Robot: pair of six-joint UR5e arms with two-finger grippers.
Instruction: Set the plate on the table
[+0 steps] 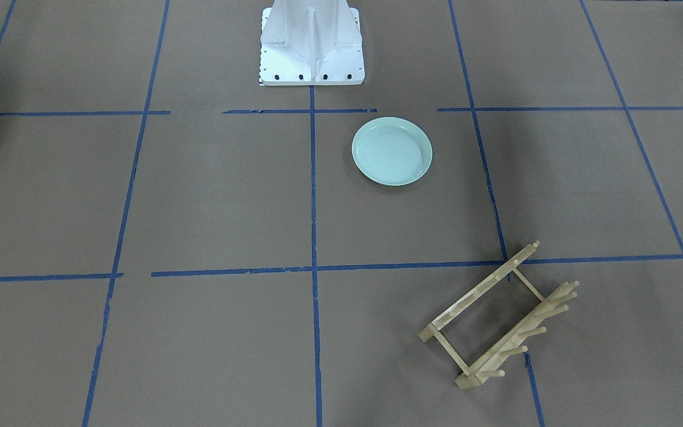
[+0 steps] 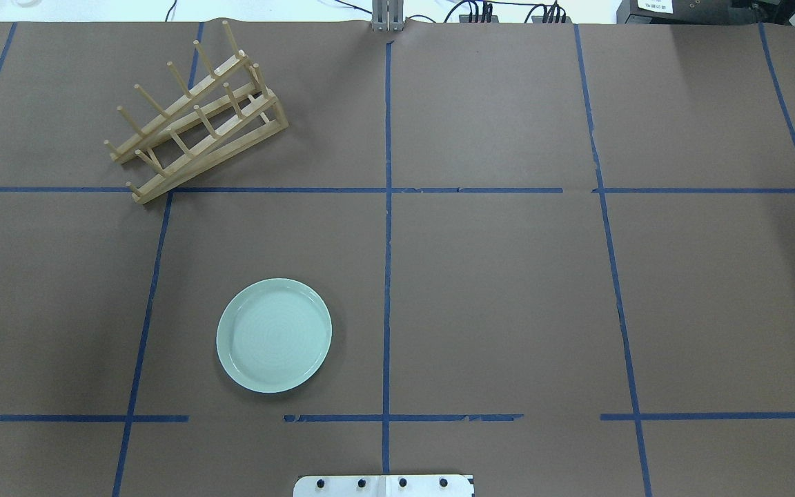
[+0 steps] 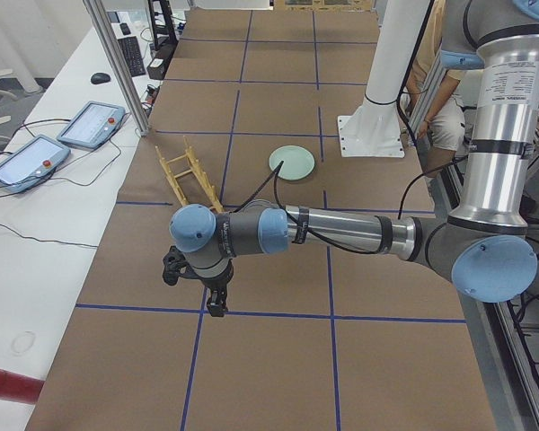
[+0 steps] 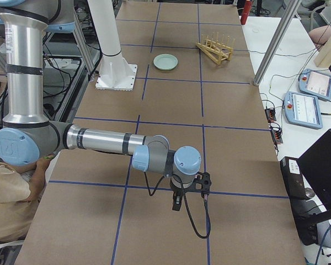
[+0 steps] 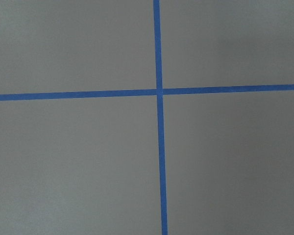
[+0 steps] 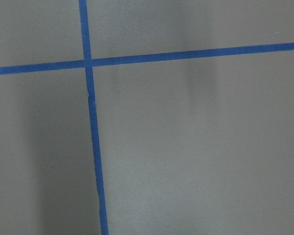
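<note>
On the counter (image 1: 211, 196), in the front-facing view, the plate (image 1: 392, 150) lies flat and right way up. It is near the white robot base (image 1: 312, 44) and just off the central blue tape line (image 1: 313, 190), on the robot's left side. The wooden peg rack (image 1: 498, 323) sits well apart from it, farther from the base, askew to the grid and across a tape line. No arm shows here.

The overhead view shows the same layout: the plate rests inside one grid square and touches no line. The rack is in the far left part of the counter, with its pegs slanting up.

In the left side view, the near arm reaches out high over the counter. The left end effector (image 3: 217, 305) points down above a tape crossing, well away from the plate and the rack. I cannot tell from here whether its fingers are apart or together, and nothing is seen in them.

In the right side view, the right end effector (image 4: 176, 203) likewise hangs over a tape line at the near end, far from the plate. Its fingers' state cannot be told.

Each wrist view shows only bare counter with two crossing tape lines.
</note>
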